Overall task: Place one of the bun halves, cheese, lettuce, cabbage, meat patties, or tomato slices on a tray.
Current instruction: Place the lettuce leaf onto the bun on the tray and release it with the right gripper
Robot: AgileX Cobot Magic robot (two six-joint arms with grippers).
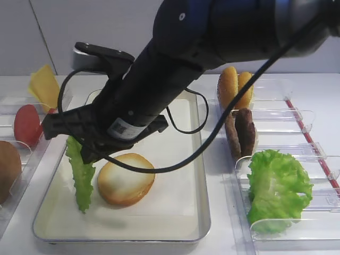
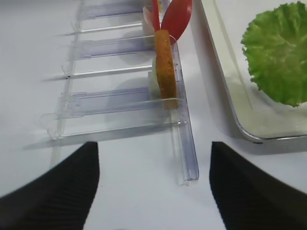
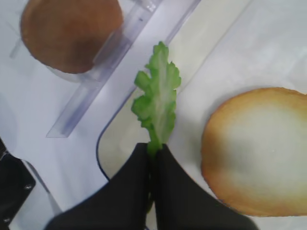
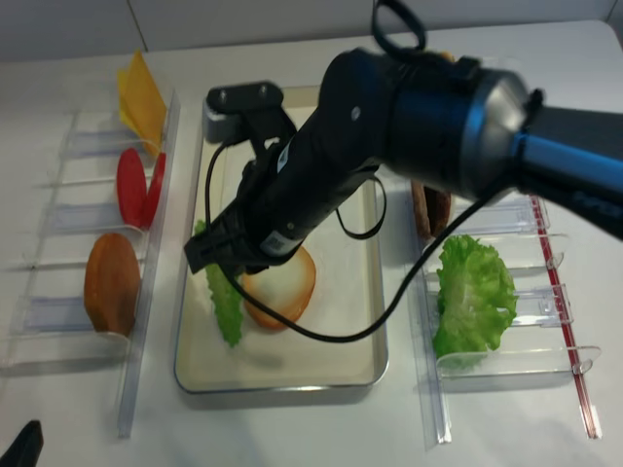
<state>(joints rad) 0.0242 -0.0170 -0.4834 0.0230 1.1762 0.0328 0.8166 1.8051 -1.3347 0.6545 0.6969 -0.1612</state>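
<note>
My right gripper (image 3: pixel 154 149) is shut on the stem end of a green lettuce leaf (image 3: pixel 156 98). The leaf (image 1: pixel 81 172) hangs over the left part of the cream tray (image 1: pixel 175 234), just left of a bun half (image 1: pixel 126 179) that lies cut face up on the liner. I cannot tell whether the leaf's lower tip touches the liner. The right arm reaches across from the right and hides the tray's far end. In the left wrist view my left gripper (image 2: pixel 153 191) is open and empty above bare table. It is near the clear bin (image 2: pixel 184 143) and the tray's corner (image 2: pixel 249 136).
Left bins hold cheese (image 1: pixel 45 85), tomato slices (image 1: pixel 26 125) and a brown bun (image 1: pixel 8 170). Right bins hold bun halves (image 1: pixel 236 87), meat patties (image 1: pixel 241 133) and a bunch of lettuce (image 1: pixel 276 188). A black cable (image 1: pixel 186 154) loops over the tray.
</note>
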